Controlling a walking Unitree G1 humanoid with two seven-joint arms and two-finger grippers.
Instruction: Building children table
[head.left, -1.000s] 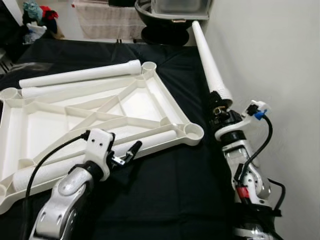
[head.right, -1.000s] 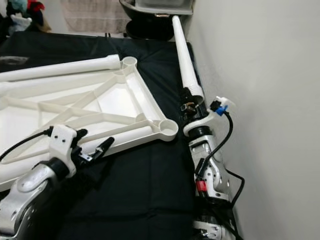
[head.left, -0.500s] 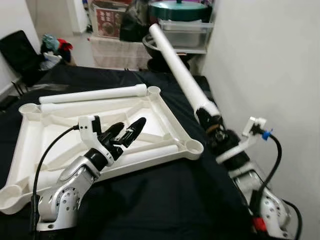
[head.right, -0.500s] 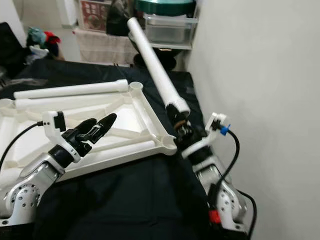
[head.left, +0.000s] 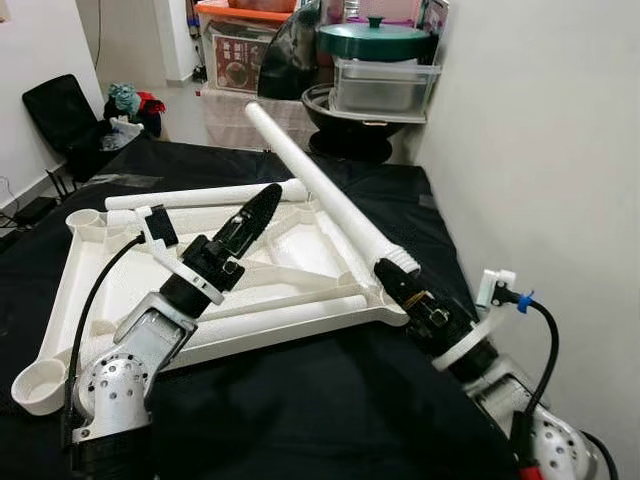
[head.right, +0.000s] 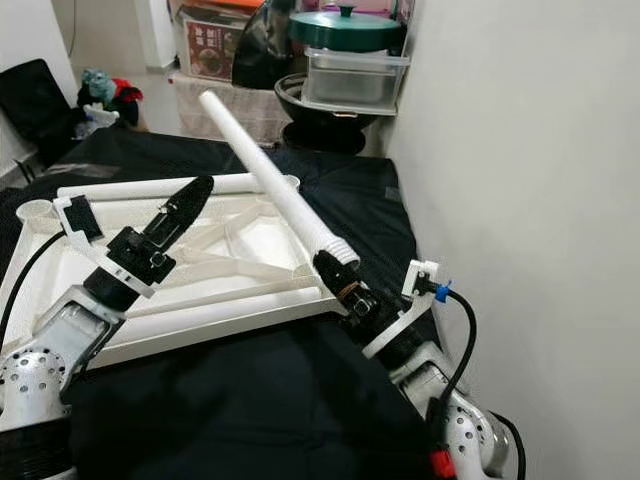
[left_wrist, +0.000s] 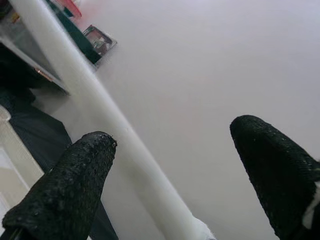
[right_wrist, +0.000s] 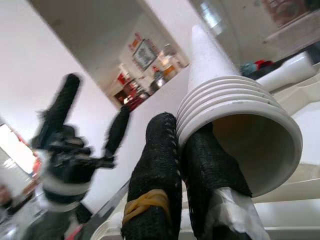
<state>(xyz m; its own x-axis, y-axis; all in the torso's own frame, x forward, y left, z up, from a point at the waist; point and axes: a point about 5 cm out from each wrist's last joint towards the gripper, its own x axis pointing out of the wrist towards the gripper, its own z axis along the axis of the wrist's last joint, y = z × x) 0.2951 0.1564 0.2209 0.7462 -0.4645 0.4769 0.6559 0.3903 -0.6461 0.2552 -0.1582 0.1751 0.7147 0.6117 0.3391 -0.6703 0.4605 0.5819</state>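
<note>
The white table leg (head.left: 320, 195), a long plastic tube with a ribbed open end, is held up off the black cloth (head.left: 300, 400) and slants from its ribbed end at the near right up toward the far left, passing over the right side of the frame. The right gripper (head.left: 405, 290) has it by that ribbed end: in the right wrist view one black finger sits inside the tube's mouth and the other outside, pinching the wall between them.

Below it the white table top (head.left: 70, 290) lies upside down on the cloth, ribs showing, with a round socket at each corner. The socket at the near right corner (head.left: 385, 300) lies just beside the gripped end of the leg. Two more legs (head.left: 200, 195) lie along the far edge of the frame, and another (head.left: 280, 312) lies along its near edge.

The left gripper (head.left: 262, 203) is raised over the middle of the frame, pointing at the held leg and near it. In the left wrist view its fingers (left_wrist: 75, 175) are spread wide with the leg between them, holding nothing.

The step in hand looks to be fitting a leg into a corner socket. Next, the left fingers would likely close on the shaft to steady it, so the leg can be stood upright and an end pressed down into the socket.
</note>
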